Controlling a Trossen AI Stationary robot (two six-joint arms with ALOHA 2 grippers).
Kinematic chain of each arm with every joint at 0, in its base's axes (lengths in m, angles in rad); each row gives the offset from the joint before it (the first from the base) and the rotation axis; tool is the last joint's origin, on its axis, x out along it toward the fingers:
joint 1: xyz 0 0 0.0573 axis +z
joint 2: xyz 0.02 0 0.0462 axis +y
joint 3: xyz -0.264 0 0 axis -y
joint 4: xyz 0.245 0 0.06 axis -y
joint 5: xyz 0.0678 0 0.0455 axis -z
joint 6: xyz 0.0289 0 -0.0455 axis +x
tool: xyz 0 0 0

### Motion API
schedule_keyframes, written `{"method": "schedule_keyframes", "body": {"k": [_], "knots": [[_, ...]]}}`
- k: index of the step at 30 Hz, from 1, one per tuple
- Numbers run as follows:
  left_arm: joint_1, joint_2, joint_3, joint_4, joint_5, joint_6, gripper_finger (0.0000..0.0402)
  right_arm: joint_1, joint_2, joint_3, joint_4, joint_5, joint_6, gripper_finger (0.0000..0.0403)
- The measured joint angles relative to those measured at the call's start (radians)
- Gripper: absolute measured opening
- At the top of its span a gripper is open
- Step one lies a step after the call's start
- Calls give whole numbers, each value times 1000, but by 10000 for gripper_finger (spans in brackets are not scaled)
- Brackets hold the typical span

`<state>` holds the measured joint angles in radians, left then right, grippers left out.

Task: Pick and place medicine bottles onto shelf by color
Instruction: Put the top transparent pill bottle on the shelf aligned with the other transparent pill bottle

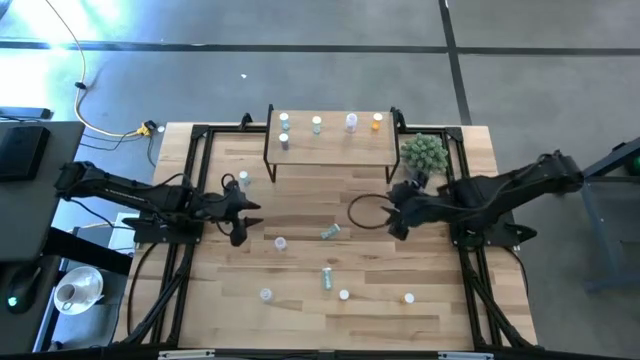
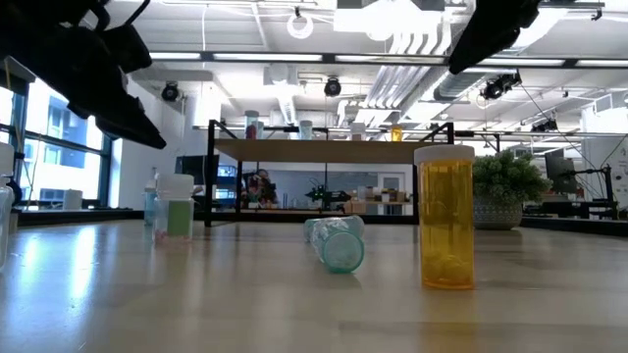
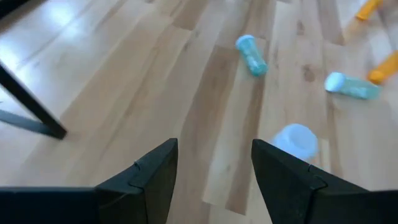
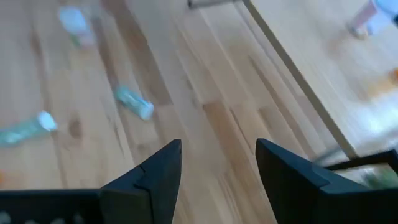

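The shelf (image 1: 330, 142) stands at the table's far middle with several medicine bottles on its top, among them a green one (image 1: 317, 123) and an orange one (image 1: 377, 121). More bottles are scattered on the table: a green one lying down (image 1: 330, 232), another lying (image 1: 327, 278), a pale upright one (image 1: 281, 243) and an orange one (image 1: 408, 298) near the front. My left gripper (image 1: 250, 213) hovers open at the table's left, with the pale bottle (image 3: 296, 140) just ahead of it. My right gripper (image 1: 394, 215) hangs open right of centre, above bare wood (image 4: 217, 146).
A spiky green plant ball (image 1: 424, 152) sits to the right of the shelf. A dark cable loop (image 1: 368, 212) hangs in the air at my right gripper. Black frame rails (image 1: 200, 160) run along the table's left and right edges. One more bottle (image 1: 231, 180) stands by the shelf's left leg.
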<state>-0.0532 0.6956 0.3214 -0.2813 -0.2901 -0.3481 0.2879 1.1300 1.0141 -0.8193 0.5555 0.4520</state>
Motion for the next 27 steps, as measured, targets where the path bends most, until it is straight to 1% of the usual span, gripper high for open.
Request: {"method": "schedule_keyframes", "body": {"k": [6,10,17,19,24,27], "knots": [[-70,0,0,35,4,-16,195,60,-67,-152,233,124,-14,197],[-92,0,0,47,34,-16,195,75,-70,-220,330,162,-16,197],[-94,4,0,46,88,-16,202,74,-70,-229,403,169,-43,197],[-94,17,0,43,94,-16,210,74,-70,-229,428,169,-57,197],[-94,66,0,39,150,-16,224,74,-70,-229,437,169,-60,197],[-109,106,0,44,124,-7,224,74,-70,-229,437,169,-60,197]]}}
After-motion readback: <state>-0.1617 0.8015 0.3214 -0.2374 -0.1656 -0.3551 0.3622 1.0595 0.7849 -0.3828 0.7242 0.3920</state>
